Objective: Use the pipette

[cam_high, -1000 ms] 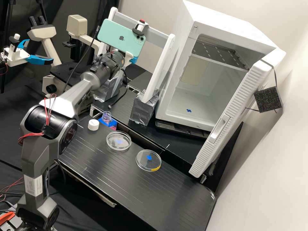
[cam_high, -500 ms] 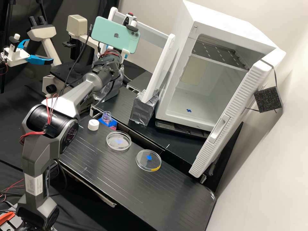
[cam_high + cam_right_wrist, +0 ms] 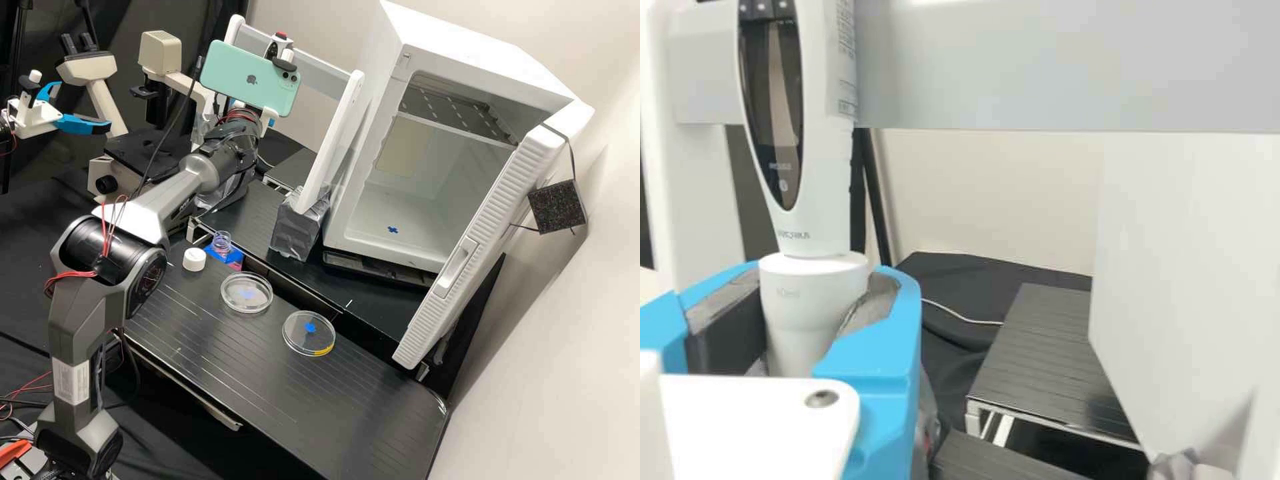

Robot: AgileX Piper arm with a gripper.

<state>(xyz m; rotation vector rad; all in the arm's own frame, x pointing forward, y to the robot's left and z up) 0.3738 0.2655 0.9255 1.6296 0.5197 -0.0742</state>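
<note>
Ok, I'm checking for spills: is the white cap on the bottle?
No, the white cap lies on the black bench, apart from the open bottle.

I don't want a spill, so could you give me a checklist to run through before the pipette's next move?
1. Pincer closed around the pipette: ok.
2. Pipette roughly upright: ok.
3. Pipette free of the grey crossbar: cannot tell.
4. Bottle uncapped: ok, the white cap sits on the bench.
5. Tip fitted on the pipette: cannot tell.
</note>
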